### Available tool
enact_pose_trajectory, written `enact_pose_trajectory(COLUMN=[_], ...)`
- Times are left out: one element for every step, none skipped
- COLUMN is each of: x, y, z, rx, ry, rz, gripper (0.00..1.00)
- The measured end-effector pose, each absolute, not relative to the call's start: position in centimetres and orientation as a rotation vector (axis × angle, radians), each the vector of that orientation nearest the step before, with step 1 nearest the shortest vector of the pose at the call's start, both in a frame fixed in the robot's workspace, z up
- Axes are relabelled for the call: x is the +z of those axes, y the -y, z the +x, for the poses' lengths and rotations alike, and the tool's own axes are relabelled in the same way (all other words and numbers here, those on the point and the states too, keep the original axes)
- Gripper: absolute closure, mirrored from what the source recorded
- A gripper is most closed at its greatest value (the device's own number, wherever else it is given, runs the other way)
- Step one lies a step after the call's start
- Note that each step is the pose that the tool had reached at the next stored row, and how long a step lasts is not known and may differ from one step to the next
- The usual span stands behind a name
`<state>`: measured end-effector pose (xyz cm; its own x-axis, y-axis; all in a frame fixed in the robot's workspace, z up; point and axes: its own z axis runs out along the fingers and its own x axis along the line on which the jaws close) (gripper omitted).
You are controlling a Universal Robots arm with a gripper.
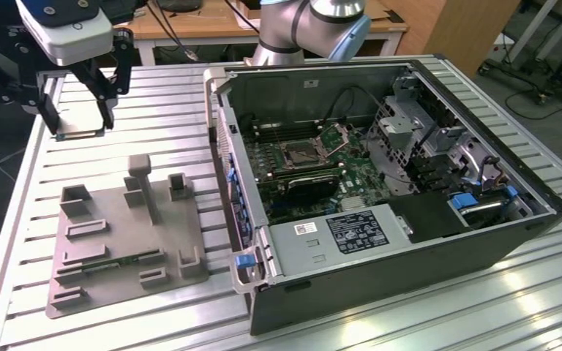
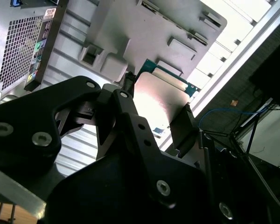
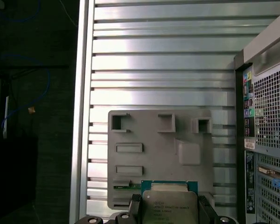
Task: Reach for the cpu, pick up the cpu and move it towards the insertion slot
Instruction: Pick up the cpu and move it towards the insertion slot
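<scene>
Clamping the cpu (image 1: 79, 134), the fingers (image 1: 49, 110) hang upper left in the exterior view; the insertion slot (image 1: 306, 151) lies mid-frame, rightward.

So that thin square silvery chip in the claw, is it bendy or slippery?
Probably stiff: the thin square silvery-grey cpu spans flat across the black gripper, held only at two edges, without sagging. Likely light, being so thin. Its smooth metal top shines, so it may be slippery if the grip loosens.
</scene>
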<state>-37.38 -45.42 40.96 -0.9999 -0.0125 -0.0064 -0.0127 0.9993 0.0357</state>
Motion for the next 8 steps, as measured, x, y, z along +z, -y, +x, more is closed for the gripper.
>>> enact_pose_trajectory(x=[40.96, 40.96, 40.96, 40.97, 40.96, 40.96, 40.96, 40.96], y=[45.42, 45.42, 45.42, 45.42, 45.42, 45.42, 45.42, 45.42], z=[-37.33, -37.25, -37.16, -37.04, -36.94, -36.87, -36.80, -36.72], rx=[0.056, 0.056, 0.056, 0.056, 0.056, 0.056, 0.056, 0.056], ry=[-3.135, -3.135, -3.135, -3.135, -3.135, -3.135, -3.135, -3.135], rz=[-0.020, -0.020, -0.020, -0.020, -0.020, -0.020, -0.020, -0.020], gripper=[0.45, 0.45, 0.45, 0.45, 0.45, 0.45, 0.45, 0.45])
